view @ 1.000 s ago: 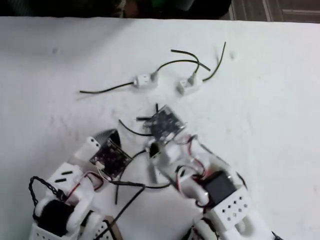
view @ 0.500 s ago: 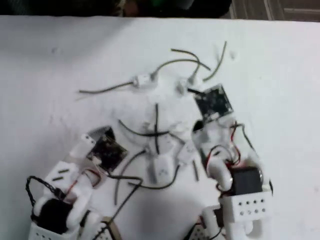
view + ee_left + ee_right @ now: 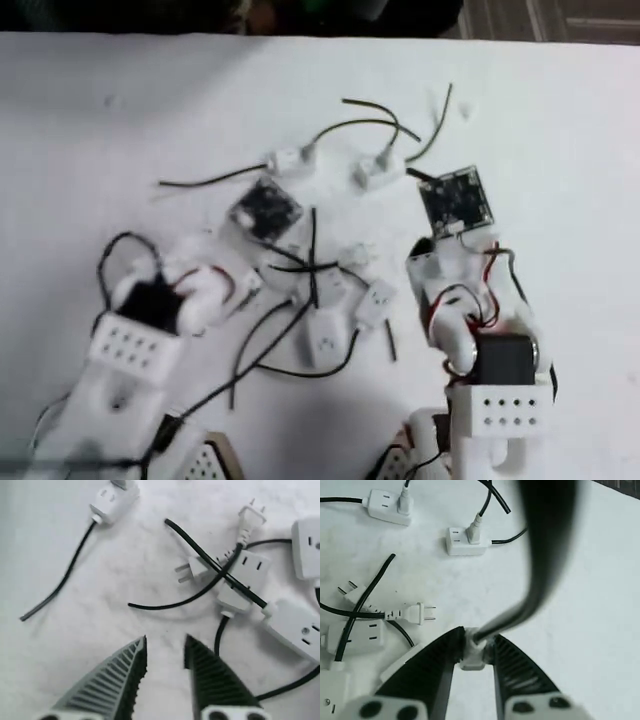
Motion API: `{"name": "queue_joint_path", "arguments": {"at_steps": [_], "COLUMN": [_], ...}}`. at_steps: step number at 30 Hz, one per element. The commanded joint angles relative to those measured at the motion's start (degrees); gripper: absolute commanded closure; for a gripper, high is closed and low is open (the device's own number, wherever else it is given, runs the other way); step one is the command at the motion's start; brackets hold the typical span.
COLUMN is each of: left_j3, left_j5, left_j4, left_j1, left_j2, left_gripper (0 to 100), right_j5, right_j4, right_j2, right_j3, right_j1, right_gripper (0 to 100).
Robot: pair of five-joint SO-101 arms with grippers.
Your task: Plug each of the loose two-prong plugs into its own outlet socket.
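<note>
My right gripper (image 3: pixel 476 642) is shut on a white two-prong plug (image 3: pixel 471 655), whose black cable (image 3: pixel 540 570) rises in front of the camera. In the high view the right arm (image 3: pixel 470 300) stands right of the pile. A loose plug (image 3: pixel 415 613) and a second loose plug (image 3: pixel 349 593) lie beside an empty socket (image 3: pixel 365 636). My left gripper (image 3: pixel 164 647) is open just above bare table, short of a loose plug (image 3: pixel 190 571), another plug (image 3: pixel 251 516) and empty sockets (image 3: pixel 246 566) (image 3: pixel 297 630). The left arm (image 3: pixel 150 310) sits left of the pile.
Two sockets with plugs in them (image 3: pixel 288 160) (image 3: pixel 372 172) lie farther back with cables trailing away. Black cables (image 3: pixel 300 268) cross over the loose sockets (image 3: pixel 322 345) in the middle. Open white table (image 3: pixel 560 130) spreads to the right and far left.
The right arm has swung from the central pile out to the right, carrying the plug. The left arm has moved forward from the near left to the pile's left edge.
</note>
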Motion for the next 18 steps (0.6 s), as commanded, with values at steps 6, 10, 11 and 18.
{"name": "queue_joint_path", "arguments": {"at_steps": [6, 10, 11, 18], "left_j3": [-3.1, -3.1, -3.1, -5.2], "left_j5": [-2.5, -6.9, -7.0, -7.5], "left_j4": [-6.0, -8.4, -9.4, -11.3], "left_j1": [4.4, 4.7, 4.5, 4.6], "left_j2": [20.1, 29.2, 31.0, 36.1], "left_gripper": [75, 75, 75, 84], "right_j5": [0.6, 0.7, 0.7, 0.7], "right_j4": [0.2, 0.0, -0.1, -0.1], "right_j2": [-0.7, -1.1, -1.1, -1.1], "right_j3": [-2.2, -0.6, -0.3, 0.2], "right_j1": [2.9, 2.8, 2.8, 2.8], "right_gripper": [98.1, 98.1, 98.1, 98.1]}}
